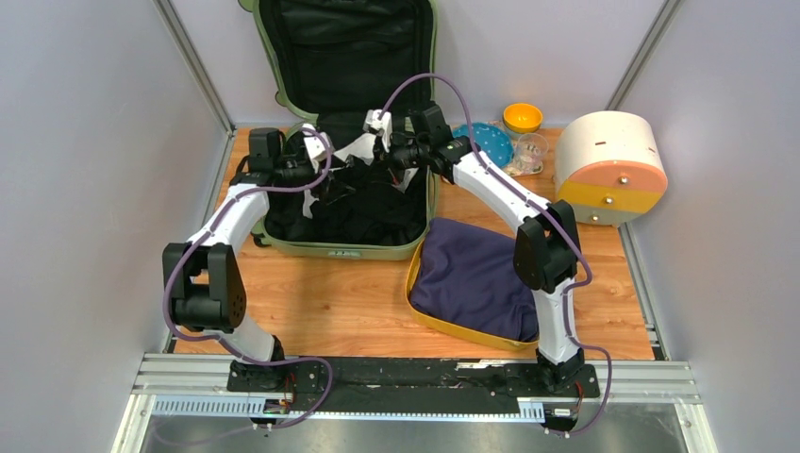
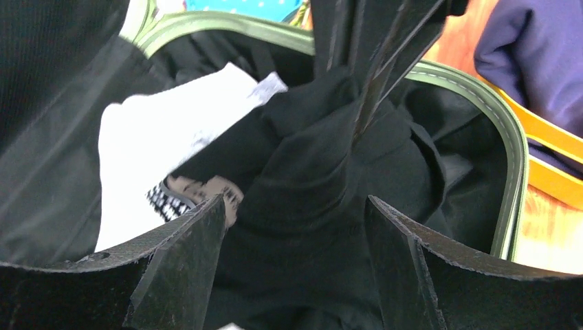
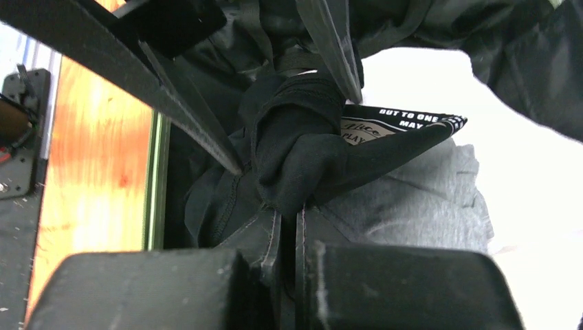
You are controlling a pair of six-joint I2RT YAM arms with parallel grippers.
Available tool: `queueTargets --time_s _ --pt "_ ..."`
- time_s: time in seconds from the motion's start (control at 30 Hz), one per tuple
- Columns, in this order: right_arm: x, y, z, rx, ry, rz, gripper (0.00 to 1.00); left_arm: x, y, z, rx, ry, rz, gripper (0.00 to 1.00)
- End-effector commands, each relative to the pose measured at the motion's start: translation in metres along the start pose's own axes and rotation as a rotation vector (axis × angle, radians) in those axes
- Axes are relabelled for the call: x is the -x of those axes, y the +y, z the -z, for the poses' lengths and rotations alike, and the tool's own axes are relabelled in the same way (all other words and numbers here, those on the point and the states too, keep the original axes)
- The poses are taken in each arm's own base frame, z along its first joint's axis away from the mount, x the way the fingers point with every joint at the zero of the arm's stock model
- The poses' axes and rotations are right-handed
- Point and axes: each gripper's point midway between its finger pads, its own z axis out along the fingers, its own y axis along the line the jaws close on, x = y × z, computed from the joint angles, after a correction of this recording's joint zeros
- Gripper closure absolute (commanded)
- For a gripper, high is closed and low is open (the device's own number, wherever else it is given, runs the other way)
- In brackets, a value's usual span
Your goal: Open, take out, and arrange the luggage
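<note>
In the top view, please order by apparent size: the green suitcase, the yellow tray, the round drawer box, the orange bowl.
1. green suitcase: clearly largest.
2. yellow tray and round drawer box: nearly alike; the box stands taller, nearer the camera, so not ranked.
3. orange bowl: smallest.

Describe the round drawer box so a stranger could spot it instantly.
From the open green suitcase at the back of the wooden table, look right to the edge. The drawer box is a cream drum with orange and yellow drawer fronts, far bigger than the orange bowl beside it.
</note>
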Motion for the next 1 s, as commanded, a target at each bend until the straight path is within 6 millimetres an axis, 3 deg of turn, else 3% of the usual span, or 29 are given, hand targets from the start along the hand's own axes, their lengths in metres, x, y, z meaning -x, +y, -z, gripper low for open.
queueTargets --time_s 0.0,0.27,0.37,0.5,0.7,0.97 --pt "0.045 0.025 0.017 0.058 -0.089 0.249 1.00 0.032 -0.005 -0.009 -0.081 -0.080 -0.236 0.18" --pt "0.040 0.054 0.016 0.142 -0.068 0.433 1.00 0.035 -0.017 -0.002 -0.098 -0.073 -0.409 0.18" --pt "0.038 0.065 0.015 0.180 -0.073 0.488 1.00 0.027 -0.020 -0.002 -0.116 -0.053 -0.446 0.17" --pt "0.043 0.079 0.017 0.208 -0.090 0.621 1.00 0.025 -0.028 -0.004 -0.158 -0.052 -0.418 0.18" --pt "0.035 0.089 0.019 0.236 -0.050 0.729 1.00 0.016 -0.048 -0.013 -0.215 -0.014 -0.500 0.18" --pt "0.017 0.091 0.022 0.266 0.013 0.714 1.00 0.030 -0.040 0.002 -0.116 0.056 -0.596 0.17"
